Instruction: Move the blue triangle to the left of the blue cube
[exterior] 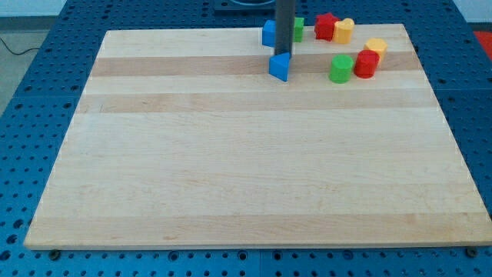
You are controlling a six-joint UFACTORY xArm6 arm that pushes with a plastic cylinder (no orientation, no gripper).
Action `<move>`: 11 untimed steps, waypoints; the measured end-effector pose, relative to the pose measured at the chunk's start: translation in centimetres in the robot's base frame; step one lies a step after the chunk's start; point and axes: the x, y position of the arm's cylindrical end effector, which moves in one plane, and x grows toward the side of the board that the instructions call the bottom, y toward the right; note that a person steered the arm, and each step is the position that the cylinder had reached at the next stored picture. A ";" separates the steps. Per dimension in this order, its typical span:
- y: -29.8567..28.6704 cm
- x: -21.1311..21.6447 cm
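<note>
The blue triangle [279, 67] lies near the top of the wooden board [254, 154], a little right of centre. The blue cube [269, 32] sits above it at the board's top edge, partly hidden by my rod. My tip [283, 53] comes down from the view's top and ends at the triangle's upper edge, touching or almost touching it, just below and right of the cube.
A green block [298, 28] peeks out right of the rod. A red block [326, 25] and a yellow block [344, 30] stand at the top right. Lower right are a green cylinder [340, 68], a red block [366, 64] and a yellow block [377, 48].
</note>
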 end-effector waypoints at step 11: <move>-12.6 -2.7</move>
